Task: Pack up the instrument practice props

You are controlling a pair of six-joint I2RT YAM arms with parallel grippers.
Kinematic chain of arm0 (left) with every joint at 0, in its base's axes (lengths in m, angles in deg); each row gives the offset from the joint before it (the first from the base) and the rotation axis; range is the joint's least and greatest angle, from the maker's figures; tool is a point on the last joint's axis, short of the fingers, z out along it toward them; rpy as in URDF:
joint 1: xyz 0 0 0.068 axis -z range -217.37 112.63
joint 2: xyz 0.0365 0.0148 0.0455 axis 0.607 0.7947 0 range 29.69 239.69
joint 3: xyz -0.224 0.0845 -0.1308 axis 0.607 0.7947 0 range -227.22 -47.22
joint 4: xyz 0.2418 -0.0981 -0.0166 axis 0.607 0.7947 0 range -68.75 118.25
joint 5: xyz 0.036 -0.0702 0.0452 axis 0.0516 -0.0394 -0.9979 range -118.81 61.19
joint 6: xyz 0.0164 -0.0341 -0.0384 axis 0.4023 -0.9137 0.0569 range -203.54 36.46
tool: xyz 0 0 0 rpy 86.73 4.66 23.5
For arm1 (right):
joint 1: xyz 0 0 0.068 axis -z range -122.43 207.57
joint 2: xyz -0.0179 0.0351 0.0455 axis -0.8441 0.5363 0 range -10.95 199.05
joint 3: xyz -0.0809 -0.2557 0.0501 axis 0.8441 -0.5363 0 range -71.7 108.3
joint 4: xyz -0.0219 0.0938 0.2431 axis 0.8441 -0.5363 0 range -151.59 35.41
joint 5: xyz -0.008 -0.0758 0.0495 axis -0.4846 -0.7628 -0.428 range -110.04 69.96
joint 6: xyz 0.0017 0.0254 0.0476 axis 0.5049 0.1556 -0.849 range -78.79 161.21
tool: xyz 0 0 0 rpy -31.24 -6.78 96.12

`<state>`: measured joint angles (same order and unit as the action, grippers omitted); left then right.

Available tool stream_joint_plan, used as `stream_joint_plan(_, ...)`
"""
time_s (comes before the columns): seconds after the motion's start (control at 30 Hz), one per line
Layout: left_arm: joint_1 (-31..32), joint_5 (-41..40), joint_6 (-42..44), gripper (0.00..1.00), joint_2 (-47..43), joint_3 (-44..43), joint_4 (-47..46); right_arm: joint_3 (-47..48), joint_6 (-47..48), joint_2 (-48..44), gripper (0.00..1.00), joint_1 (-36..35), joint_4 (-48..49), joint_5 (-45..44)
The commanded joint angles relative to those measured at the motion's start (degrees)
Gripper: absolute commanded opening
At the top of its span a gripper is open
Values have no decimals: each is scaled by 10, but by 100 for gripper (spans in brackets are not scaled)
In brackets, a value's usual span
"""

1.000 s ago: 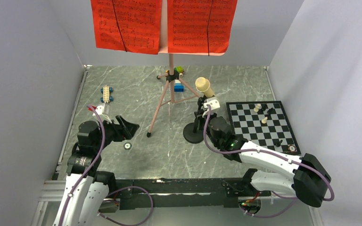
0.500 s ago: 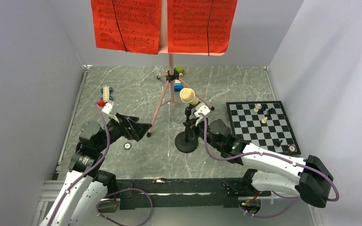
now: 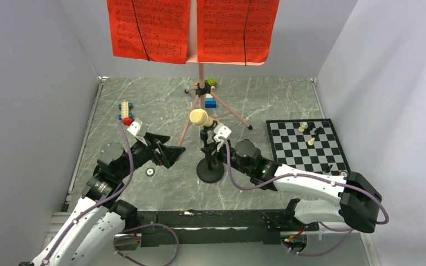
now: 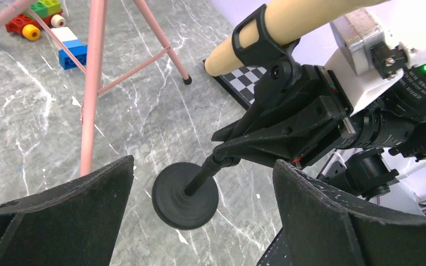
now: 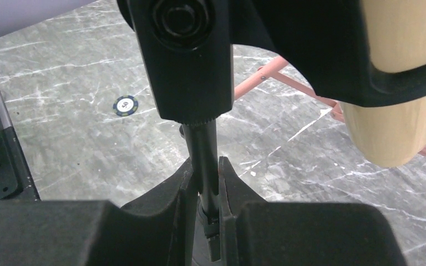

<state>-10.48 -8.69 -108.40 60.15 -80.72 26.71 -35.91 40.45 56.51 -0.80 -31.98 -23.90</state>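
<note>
**Top external.** Your left gripper (image 3: pixel 170 150) sits left of centre. Its jaws are spread wide with nothing in them, and it points right toward the small black mic stand (image 3: pixel 209 170). Your right gripper (image 3: pixel 213 151) reaches in from the lower right and is clamped on that stand's stem, above the round base. The stand is at frame centre, just in front of the tripod legs of the pink music stand (image 3: pixel 201 75). The beige microphone (image 3: pixel 199 117) sits in the stand's clip, tilted, with its foam head toward the upper left. The red sheet-music pages (image 3: pixel 148 27) hang on the music stand's desk at the top edge. The chessboard (image 3: pixel 308 145) with pieces is at right. The toy block cars (image 3: pixel 125 110) are at upper left and behind the tripod. A poker chip (image 3: pixel 150 172) lies just below the left gripper.

**Left wrist.** The left fingers (image 4: pixel 66 205) fill the two lower corners, far apart, with nothing between them. The stand's base shows beyond the gap at lower centre, and its stem leans up and right into the right gripper. You cannot tell whether the base rests on the marble table (image 4: pixel 33 111) or hangs just off it. A pink tripod leg stands at left.

**Right wrist.** The right fingers (image 5: pixel 183 194) pinch the stem at lower centre, touching it on both sides. The clip fills the top of the frame and the microphone body is at the right edge. The chip lies at left.
</note>
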Motion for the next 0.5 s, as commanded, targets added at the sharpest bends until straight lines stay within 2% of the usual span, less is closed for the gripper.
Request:
stream_joint_plan(0.0, 4, -33, 20, 99, -23, -30, 13, 39, -56, 8, 0, -21, 57, 47)
stream_joint_plan(0.2, 5, -44, 19, 99, -32, -27, 24, 37, -68, -3, 0, -32, 65, 12)
stream_joint_plan(0.47, 6, -45, 8, 99, -39, -10, 18, 25, -70, 18, 0, -42, 49, 12)
